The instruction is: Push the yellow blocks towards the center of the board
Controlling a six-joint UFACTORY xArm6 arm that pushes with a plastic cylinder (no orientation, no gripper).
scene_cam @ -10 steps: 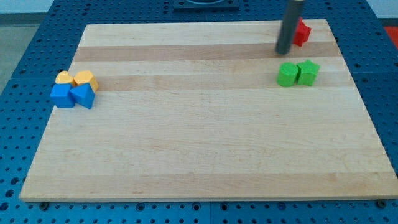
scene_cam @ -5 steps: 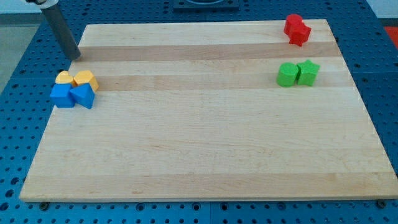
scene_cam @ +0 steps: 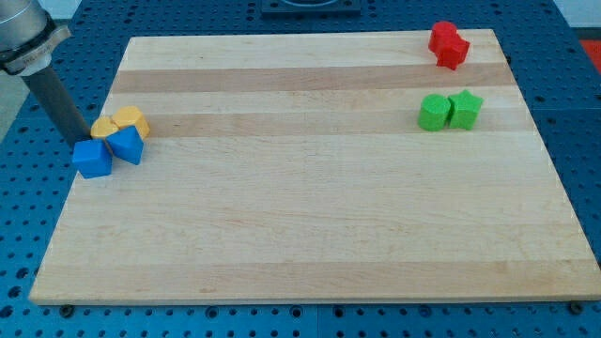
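Note:
Two yellow blocks sit at the board's left edge: one (scene_cam: 103,127) on the left and one (scene_cam: 132,119) to its right, touching each other. My tip (scene_cam: 81,138) is at the left edge of the board, against the left yellow block and just above the blue cube (scene_cam: 92,160). A blue triangular block (scene_cam: 126,145) lies below the yellow blocks, touching them.
Two red blocks (scene_cam: 448,43) sit at the view's top right corner. Two green blocks (scene_cam: 450,111) sit below them near the right edge. The wooden board (scene_cam: 310,216) lies on a blue perforated table.
My tip moved from above the cluster down and left to its left side. The left yellow block shifted right and the blue cube slid down and turned slightly.

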